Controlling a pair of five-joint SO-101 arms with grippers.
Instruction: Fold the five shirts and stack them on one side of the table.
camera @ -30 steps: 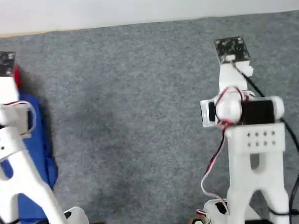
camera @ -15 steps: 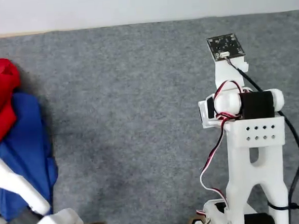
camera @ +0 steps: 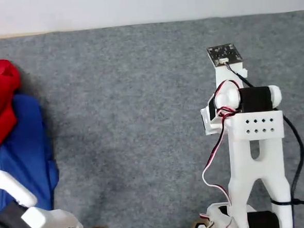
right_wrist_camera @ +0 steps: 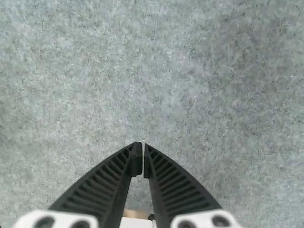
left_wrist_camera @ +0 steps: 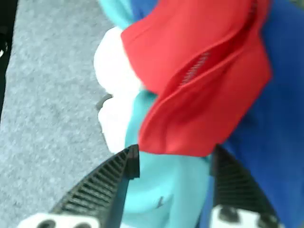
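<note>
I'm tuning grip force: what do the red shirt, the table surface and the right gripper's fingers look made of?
Red shirt: soft matte fabric, maybe cotton; it folds limply and shows a stitched seam.
Table surface: grey felt or low-pile carpet, fuzzy and mottled.
Right gripper's fingers: black matte plastic, with visible ribs.

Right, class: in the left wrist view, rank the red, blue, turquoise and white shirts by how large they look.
1. red shirt
2. blue shirt, close to the red and cut off by the picture's edge, so that order is unsure
3. turquoise shirt
4. white shirt
</note>
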